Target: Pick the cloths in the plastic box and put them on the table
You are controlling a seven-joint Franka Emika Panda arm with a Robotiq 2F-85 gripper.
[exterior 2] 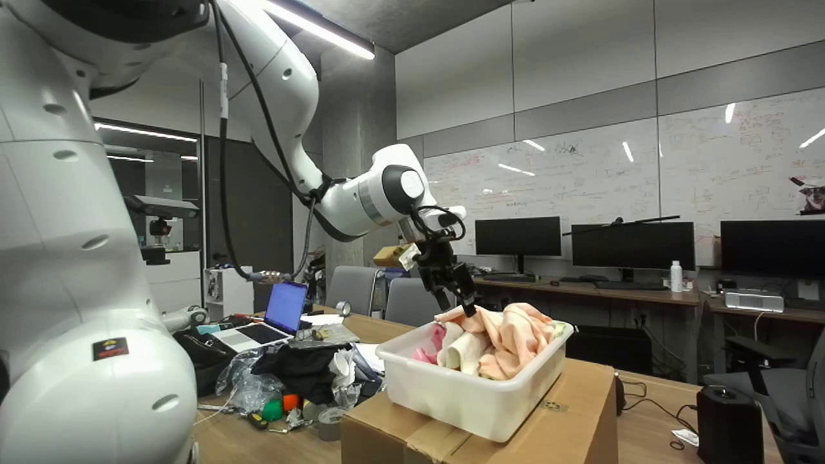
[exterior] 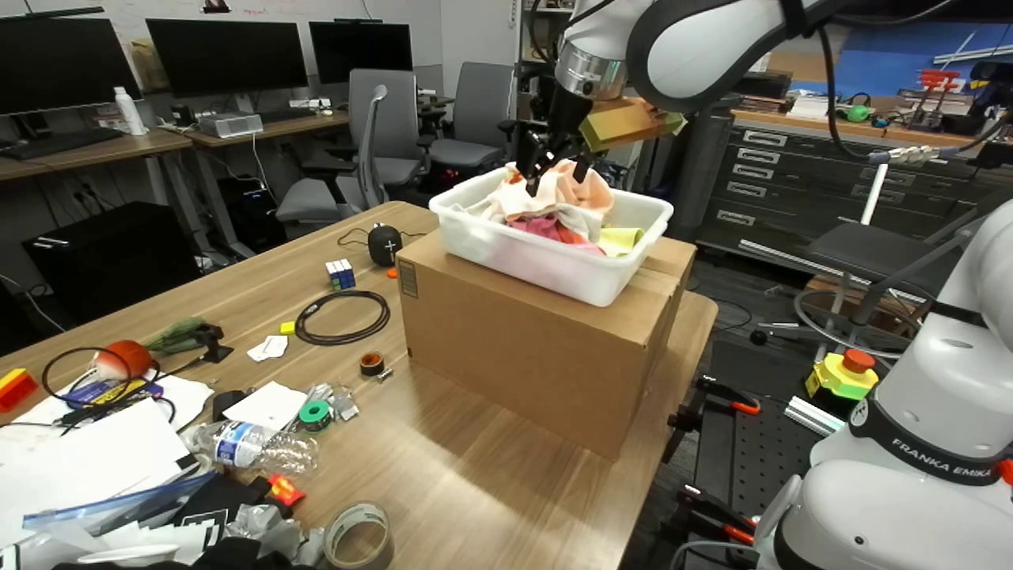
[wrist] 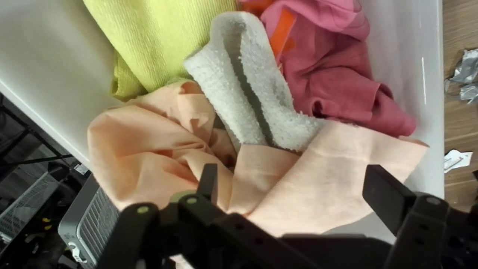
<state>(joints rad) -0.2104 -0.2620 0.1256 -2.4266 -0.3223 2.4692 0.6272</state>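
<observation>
I have the claw spread wide over the plastic box. The peach cloth lies heaped inside that box, just below the claw; I can't tell whether the two touch. Also inside the box, beside the peach one, I see the yellow cloth and the pink-red cloth.

Crumpled cloths, in wht plas. box
</observation>
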